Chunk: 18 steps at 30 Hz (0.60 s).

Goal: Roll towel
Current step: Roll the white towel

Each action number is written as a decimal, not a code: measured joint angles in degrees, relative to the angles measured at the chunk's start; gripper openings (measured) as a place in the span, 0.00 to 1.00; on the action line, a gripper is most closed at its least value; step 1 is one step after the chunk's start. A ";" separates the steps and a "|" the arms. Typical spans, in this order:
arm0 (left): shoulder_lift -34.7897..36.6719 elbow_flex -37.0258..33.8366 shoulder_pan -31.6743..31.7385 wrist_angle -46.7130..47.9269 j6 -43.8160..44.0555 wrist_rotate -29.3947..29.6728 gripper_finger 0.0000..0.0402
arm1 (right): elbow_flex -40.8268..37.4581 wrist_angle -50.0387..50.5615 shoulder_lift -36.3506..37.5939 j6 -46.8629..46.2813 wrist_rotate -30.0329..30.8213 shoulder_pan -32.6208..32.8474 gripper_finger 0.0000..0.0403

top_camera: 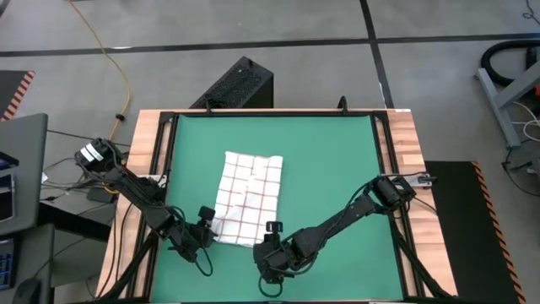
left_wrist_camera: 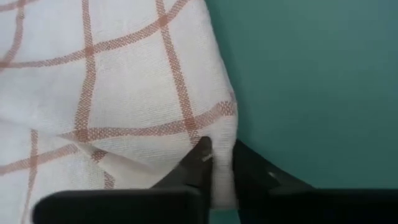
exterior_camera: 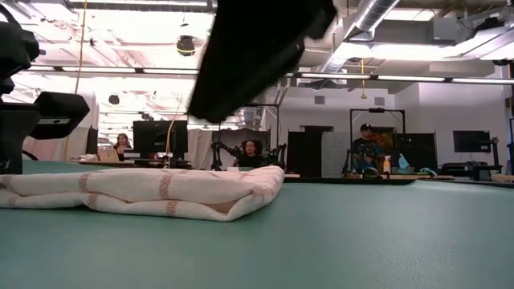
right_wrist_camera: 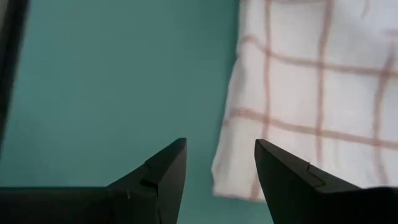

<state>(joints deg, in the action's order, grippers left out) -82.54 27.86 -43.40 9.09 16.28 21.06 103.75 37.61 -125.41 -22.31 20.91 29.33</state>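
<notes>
Towel [top_camera: 245,199] corner sits pinched in the left gripper [left_wrist_camera: 219,163]; the right gripper [right_wrist_camera: 219,163] gapes empty just beside its edge. Lopsided pulling might skew the roll.

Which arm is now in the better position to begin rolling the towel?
Probably the left. The left gripper is shut on a corner of the towel, while the right gripper is open beside its edge, over the green mat.

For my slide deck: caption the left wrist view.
Left gripper pinching the edge of the towel on the green mat.
</notes>
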 joint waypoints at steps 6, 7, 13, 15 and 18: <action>-0.02 -0.04 0.00 -0.01 -0.57 0.41 0.02 | -0.07 0.08 -4.69 0.06 -1.29 1.02 0.53; -0.02 -0.04 0.00 -0.04 -0.43 0.39 0.02 | -0.09 0.15 -5.11 -0.12 -1.30 1.14 0.53; -0.04 -0.07 0.00 -0.14 -0.10 0.42 0.03 | 0.01 2.81 -5.13 -4.77 0.11 1.15 0.58; -0.04 -0.09 0.00 -0.17 0.11 0.42 0.03 | 0.03 2.94 -4.97 -5.29 0.15 1.06 0.58; -0.04 -0.11 0.00 -0.31 1.09 0.42 0.03 | 1.92 3.21 -4.71 -4.47 0.32 1.11 0.58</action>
<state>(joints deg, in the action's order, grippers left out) -82.59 27.75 -43.40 8.78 17.37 21.48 105.67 40.82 -130.12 -26.78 21.23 30.44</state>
